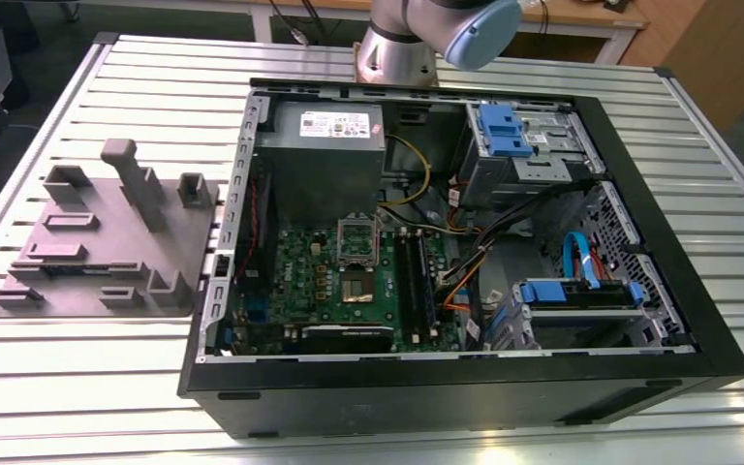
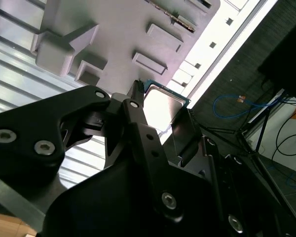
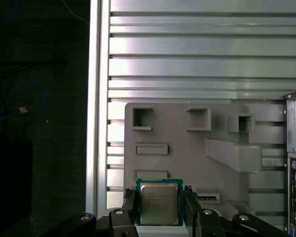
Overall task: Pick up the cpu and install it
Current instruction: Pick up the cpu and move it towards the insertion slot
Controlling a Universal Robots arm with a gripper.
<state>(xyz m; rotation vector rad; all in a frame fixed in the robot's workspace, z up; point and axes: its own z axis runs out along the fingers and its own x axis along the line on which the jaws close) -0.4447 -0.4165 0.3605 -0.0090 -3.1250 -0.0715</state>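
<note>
Arm (image 1: pixel 398 48): rooted at the table (image 1: pixel 75 387) edge behind the open computer case (image 1: pixel 476 392), wrist pointing straight down.
Gripper (image 2: pixel 163 116): clamped on the cpu (image 3: pixel 159 203), a finger on each side.
Cpu: aloft, over the grey tray (image 3: pixel 187 158) edge!

Faint rows of print on the metal top of the cpu (image 3: pixel 159 203), first wrist view; I can't read a single character. White label (image 1: pixel 332 125) with dark marks on the grey box (image 1: pixel 322 174), exterior view: too small to read. No legible text noted.
</note>
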